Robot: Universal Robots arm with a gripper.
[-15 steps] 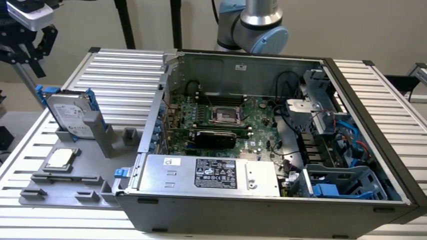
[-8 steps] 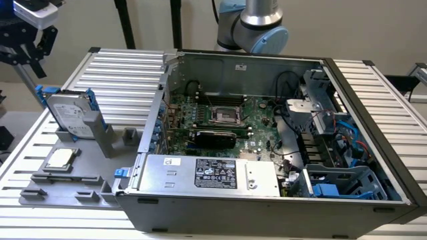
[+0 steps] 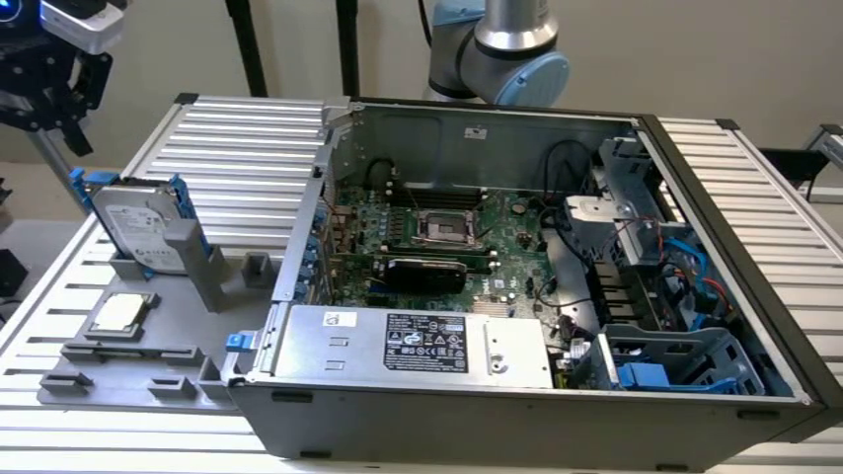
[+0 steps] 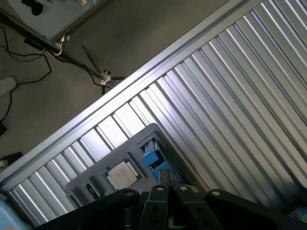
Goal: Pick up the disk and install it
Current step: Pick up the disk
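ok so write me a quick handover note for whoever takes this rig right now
The pincer hangs above the drive, apart from it.
Job's thing: the flat silver-grey metal hard drive, with a white label and blue plastic rails, stands on edge in the grey plastic fixture, on the exterior view's left of the open grey metal computer case.
Done: nothing that shows; the drive is not yet picked up.
Left: the pick-up and the install in the case.
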